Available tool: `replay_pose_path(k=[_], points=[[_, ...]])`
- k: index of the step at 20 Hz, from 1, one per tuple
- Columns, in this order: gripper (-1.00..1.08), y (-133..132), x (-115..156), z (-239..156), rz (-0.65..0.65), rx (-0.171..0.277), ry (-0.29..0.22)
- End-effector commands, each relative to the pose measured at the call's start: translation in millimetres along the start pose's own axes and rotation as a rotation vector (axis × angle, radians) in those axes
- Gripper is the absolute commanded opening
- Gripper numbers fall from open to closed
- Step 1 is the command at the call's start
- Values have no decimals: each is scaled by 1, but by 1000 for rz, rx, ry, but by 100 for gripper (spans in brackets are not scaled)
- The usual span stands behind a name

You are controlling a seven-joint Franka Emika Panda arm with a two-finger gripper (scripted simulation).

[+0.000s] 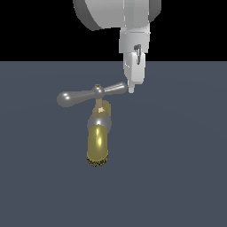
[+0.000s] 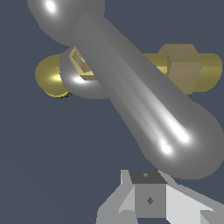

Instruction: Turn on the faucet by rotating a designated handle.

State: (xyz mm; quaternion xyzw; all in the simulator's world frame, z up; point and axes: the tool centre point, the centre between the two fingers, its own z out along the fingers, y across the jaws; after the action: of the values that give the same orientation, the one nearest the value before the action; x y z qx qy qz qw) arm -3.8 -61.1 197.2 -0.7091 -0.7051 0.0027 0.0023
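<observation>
The faucet (image 1: 97, 144) lies on the dark floor, its golden-brass spout ending in a rough dark rim towards the camera, with a silver collar behind it. On top sits the handle (image 1: 84, 95), a silver crossbar with a ball hub and two bulbed arms. My gripper (image 1: 131, 90) hangs down from above, its tip touching or just beside the end of the arm on the exterior view's right. In the wrist view the handle (image 2: 140, 109) fills the frame, the golden faucet (image 2: 50, 76) lies behind it, and my gripper (image 2: 148, 192) sits right by the near bulb, fingers together, holding nothing.
A flat dark blue-grey floor (image 1: 177, 168) surrounds the faucet. The arm's white wrist body (image 1: 133, 26) stands above the handle's end on the exterior view's right.
</observation>
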Motion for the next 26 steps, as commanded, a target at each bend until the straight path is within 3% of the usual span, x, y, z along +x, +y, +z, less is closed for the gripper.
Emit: replay_pose_path(k=[1,17,18,19,26], points=[[-100,11,20,0,-23,-5,2],[-100,58,57,-1,-25,-7,0],[-100,58,57,-1,-25,-7,0],[-100,54,35,0,4,-4,-7],[-100,59,90,0,-10,-5,-3]])
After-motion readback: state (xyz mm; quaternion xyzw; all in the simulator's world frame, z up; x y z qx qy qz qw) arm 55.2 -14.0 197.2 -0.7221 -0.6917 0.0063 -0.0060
